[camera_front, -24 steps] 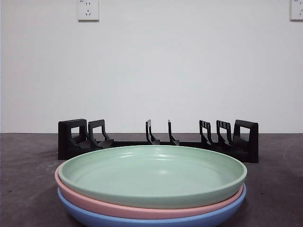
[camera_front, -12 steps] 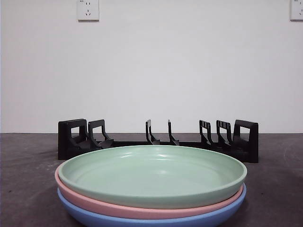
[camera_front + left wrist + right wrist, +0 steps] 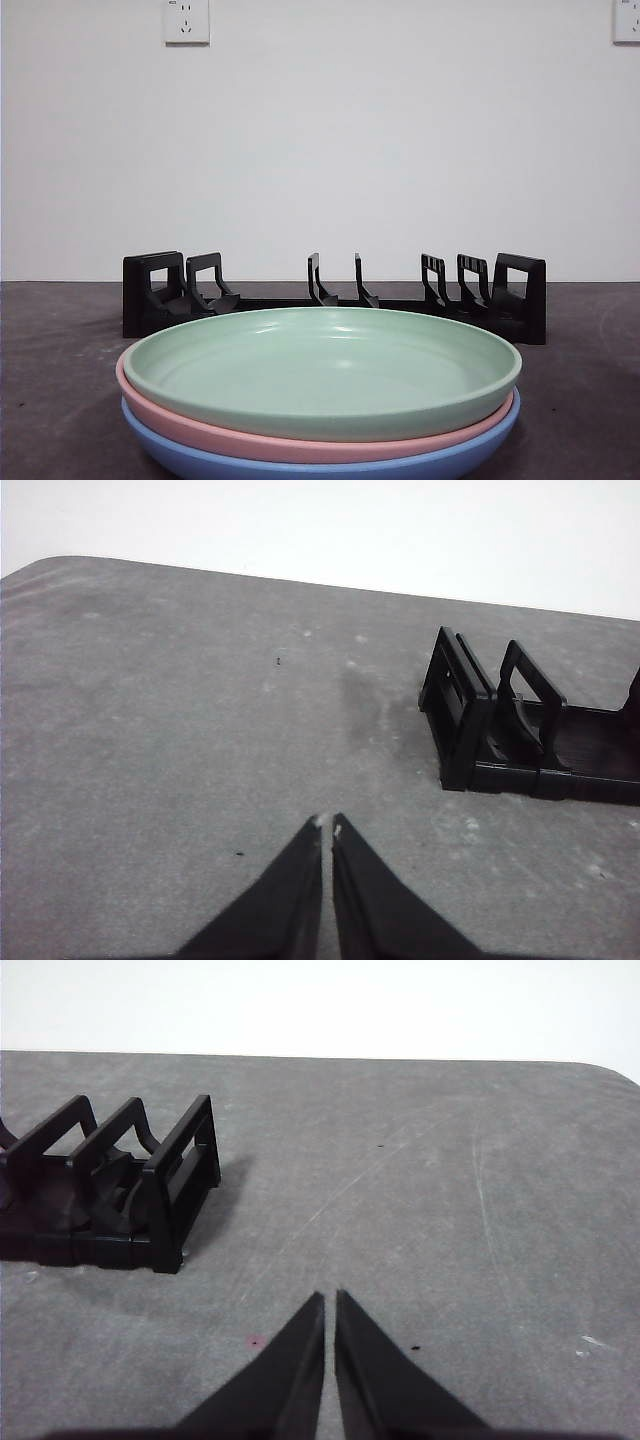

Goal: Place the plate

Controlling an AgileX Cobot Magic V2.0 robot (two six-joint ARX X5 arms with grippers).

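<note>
Plates sit stacked in front of your black rack [image 3: 335, 297]: green plate [image 3: 320, 370] on top, pink plate [image 3: 300, 435] under it, blue plate [image 3: 330, 465] lowest. Your left gripper [image 3: 327, 826] hangs over bare table [image 3: 180, 710] beside one rack end, jaws nearly touching, empty. Your right gripper [image 3: 330, 1298] waits beside the other end, likewise pinched and empty.

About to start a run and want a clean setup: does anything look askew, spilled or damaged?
Nothing stands out. The green plate, pink plate and blue plate sit nested and level, the black rack stands upright behind them, and both grippers wait shut above bare table.
</note>
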